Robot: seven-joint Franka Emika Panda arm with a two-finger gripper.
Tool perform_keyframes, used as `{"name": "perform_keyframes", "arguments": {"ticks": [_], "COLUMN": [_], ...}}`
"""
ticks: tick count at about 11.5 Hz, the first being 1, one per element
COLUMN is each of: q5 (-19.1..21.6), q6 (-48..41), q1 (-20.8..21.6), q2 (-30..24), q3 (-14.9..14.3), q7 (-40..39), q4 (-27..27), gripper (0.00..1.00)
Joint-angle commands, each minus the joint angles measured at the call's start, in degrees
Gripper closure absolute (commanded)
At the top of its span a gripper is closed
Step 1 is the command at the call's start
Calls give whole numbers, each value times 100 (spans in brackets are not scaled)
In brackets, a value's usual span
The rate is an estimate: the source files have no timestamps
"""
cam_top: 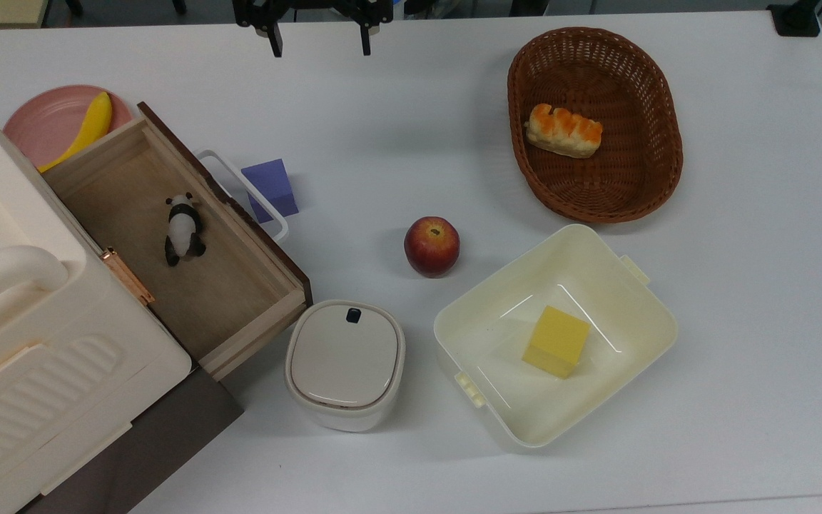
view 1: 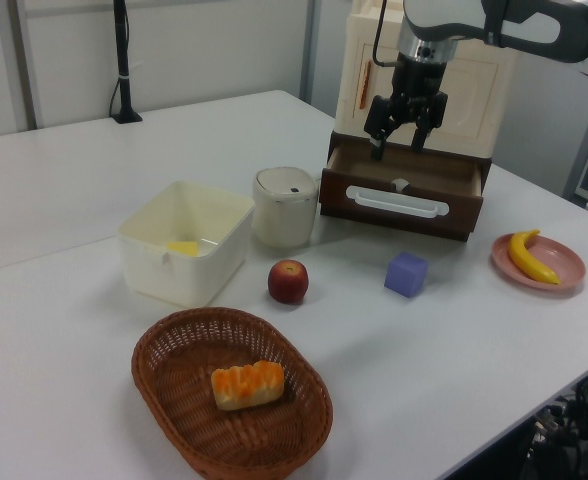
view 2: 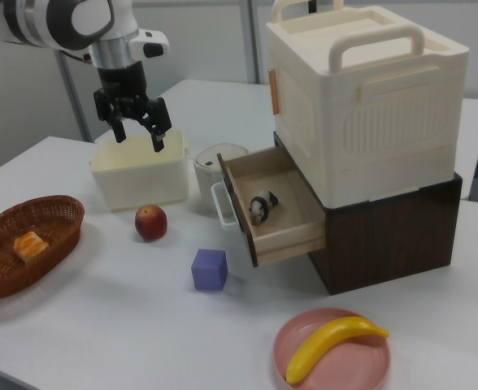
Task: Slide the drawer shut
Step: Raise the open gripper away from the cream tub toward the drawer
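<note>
Right view, drawer [view 2: 275,213] pulled open at frame centre, toy panda [view 2: 261,208] inside, gripper [view 2: 138,136] upper left, fingers spread, empty.

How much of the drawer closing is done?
Nothing is done yet: the drawer stands pulled out, with a toy panda inside. The gripper hangs open in the air, touching nothing. Left to do: reach the drawer's front and push it in.

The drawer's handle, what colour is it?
White. The handle is a loop on the dark brown front of the drawer, clearest in the left view.
</note>
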Motion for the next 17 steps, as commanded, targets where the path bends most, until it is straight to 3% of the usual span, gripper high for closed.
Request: {"name": "perform_keyframes", "arguments": {"ticks": [1, 8, 9, 11, 17], "q5": [123, 132, 123, 254, 308], "q6": [-127, -109, -83, -56, -56], "q1": [95, 130, 130, 121, 121], "q2": [-167, -167, -150, -132, -115], "q3": [-188, -163, -154, -154, -154], "q7": [-165, 201, 360, 248, 220], "q4": [-125, -125, -133, -133, -151], "gripper": [0, 0, 16, 99, 100]}}
